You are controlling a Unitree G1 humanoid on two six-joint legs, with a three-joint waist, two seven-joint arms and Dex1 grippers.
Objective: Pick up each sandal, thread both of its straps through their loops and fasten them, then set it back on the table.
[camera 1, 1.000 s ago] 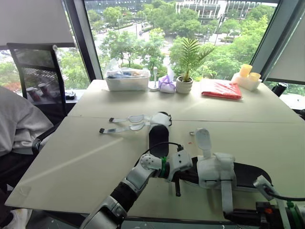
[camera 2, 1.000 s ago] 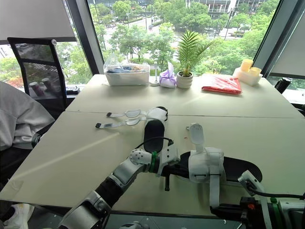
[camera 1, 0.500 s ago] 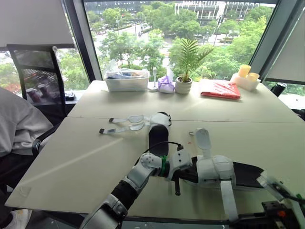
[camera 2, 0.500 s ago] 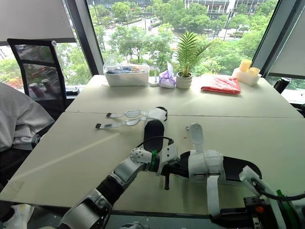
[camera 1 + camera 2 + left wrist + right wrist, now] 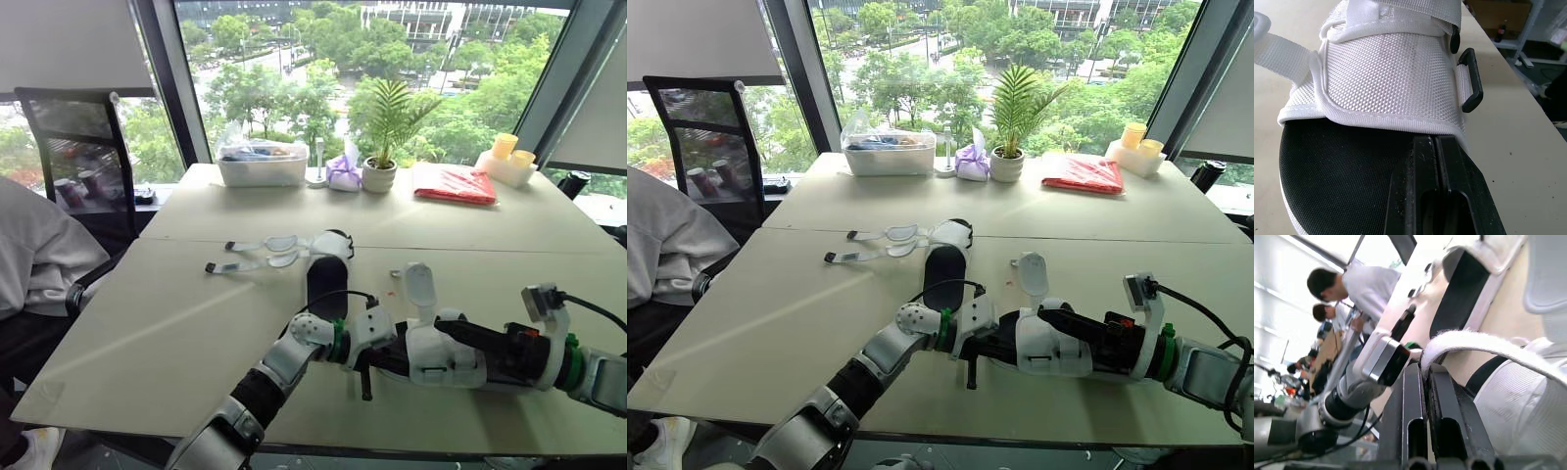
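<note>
Between the jaws, the near black-soled sandal with white woven upper (image 5: 431, 360) is at the pale surface (image 5: 176, 323), though whether it is lifted off it cannot be told. The left jaws rest closed on its insole (image 5: 1327, 176); the right jaws pinch its white strap (image 5: 1474, 340). Pulling could drag the unclamped sandal or slip the strap.

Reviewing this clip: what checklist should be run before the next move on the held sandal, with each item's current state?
1. Left end effector resting on the near white fabric sandal with black sole: ok, shut on its insole.
2. Right end effector holding the white strap: ok, pinched.
3. Black plastic loop threaded: not ok, empty.
4. Held sandal lifted off the beige table: cannot tell.
5. Far black-soled sandal fastened: not ok, its straps lie open.
</note>
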